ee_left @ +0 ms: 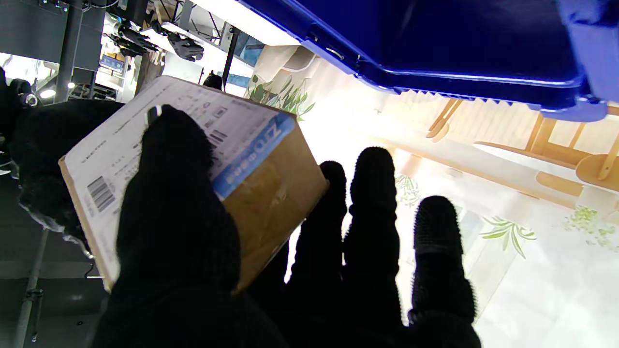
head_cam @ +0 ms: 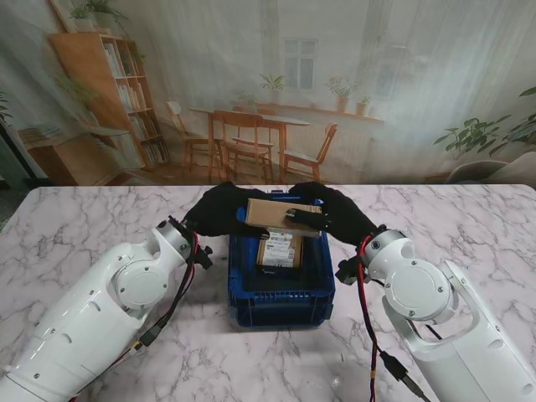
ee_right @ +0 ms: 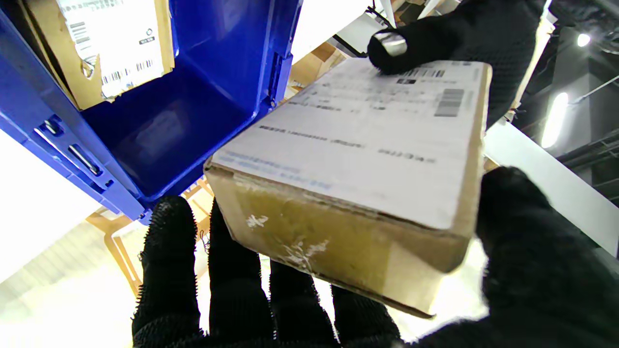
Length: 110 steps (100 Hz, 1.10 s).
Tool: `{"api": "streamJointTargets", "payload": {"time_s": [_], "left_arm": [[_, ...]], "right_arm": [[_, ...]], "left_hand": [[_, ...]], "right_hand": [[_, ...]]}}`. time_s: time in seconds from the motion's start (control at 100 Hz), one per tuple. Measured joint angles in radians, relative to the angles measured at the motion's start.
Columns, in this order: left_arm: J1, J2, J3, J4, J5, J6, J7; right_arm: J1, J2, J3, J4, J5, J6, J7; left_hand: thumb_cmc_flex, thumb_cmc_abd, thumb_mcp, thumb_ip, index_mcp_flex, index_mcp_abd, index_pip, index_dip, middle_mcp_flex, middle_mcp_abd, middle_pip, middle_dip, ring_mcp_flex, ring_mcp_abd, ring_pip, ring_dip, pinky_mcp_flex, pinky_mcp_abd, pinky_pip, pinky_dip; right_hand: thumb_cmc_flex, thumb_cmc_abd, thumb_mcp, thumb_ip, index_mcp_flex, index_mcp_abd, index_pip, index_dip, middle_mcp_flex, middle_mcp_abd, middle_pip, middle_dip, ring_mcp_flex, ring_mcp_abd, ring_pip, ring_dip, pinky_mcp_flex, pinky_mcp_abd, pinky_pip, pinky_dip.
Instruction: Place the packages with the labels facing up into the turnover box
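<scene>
A brown cardboard package [head_cam: 278,214] hangs above the far end of the blue turnover box [head_cam: 280,303], held between both black-gloved hands. My left hand [head_cam: 219,209] grips its left end and my right hand [head_cam: 337,213] its right end. The stand view shows mostly bare cardboard on its upper face. The wrist views show its white shipping label [ee_left: 193,113] [ee_right: 367,140] on another face, with my left thumb [ee_left: 169,193] lying across it. A second package [head_cam: 280,249] [ee_right: 116,43] lies inside the box with its label up.
The box stands mid-table between my two white forearms [head_cam: 109,310] [head_cam: 444,310]. The marble table top [head_cam: 84,218] spreads to either side and ends at a printed backdrop behind.
</scene>
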Motion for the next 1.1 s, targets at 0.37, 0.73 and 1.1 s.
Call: {"api": "streamJointTargets", "payload": {"time_s": [0.37,0.73,1.1], "left_arm": [[0.0,-0.005,0.003,-0.004,-0.009,0.006,0.007],[0.004,-0.004,-0.001,-0.021,-0.051,0.042,-0.034],[0.007,-0.003,-0.002,-0.047,-0.113,0.066,-0.088]], "right_arm": [[-0.025,-0.007,0.019,0.001,0.021,-0.051,-0.039],[-0.159,-0.024,0.15,-0.034,-0.059,-0.298,-0.153],[-0.257,-0.024,0.21,0.046,-0.253,-0.512,-0.318]], "left_hand": [[0.0,0.0,0.0,0.0,0.0,0.0,0.005,0.0,0.001,0.0,0.003,0.001,0.012,0.0,0.008,0.0,0.0,0.0,0.001,0.0],[0.0,0.0,0.0,0.0,0.0,0.0,0.007,0.0,0.001,-0.001,0.003,0.001,0.012,0.0,0.008,0.0,0.0,0.0,0.001,0.0],[0.0,0.001,0.0,0.0,0.0,0.0,0.008,0.0,0.001,-0.002,0.003,0.001,0.012,0.0,0.008,-0.003,-0.002,0.0,0.001,-0.001]], "right_hand": [[-0.05,0.001,-0.041,0.001,-0.084,0.0,-0.035,-0.014,-0.057,-0.002,-0.022,-0.011,-0.03,-0.012,-0.048,-0.023,-0.039,0.012,-0.068,-0.011],[-0.061,-0.042,-0.039,0.001,-0.084,0.0,-0.035,-0.014,-0.075,-0.014,-0.022,-0.011,-0.04,-0.025,-0.072,-0.034,-0.049,0.012,-0.098,-0.012],[-0.06,-0.217,-0.006,0.001,-0.097,-0.001,-0.081,-0.028,-0.09,-0.058,-0.022,-0.023,-0.037,-0.039,-0.1,-0.047,-0.048,0.012,-0.12,-0.012]]}}
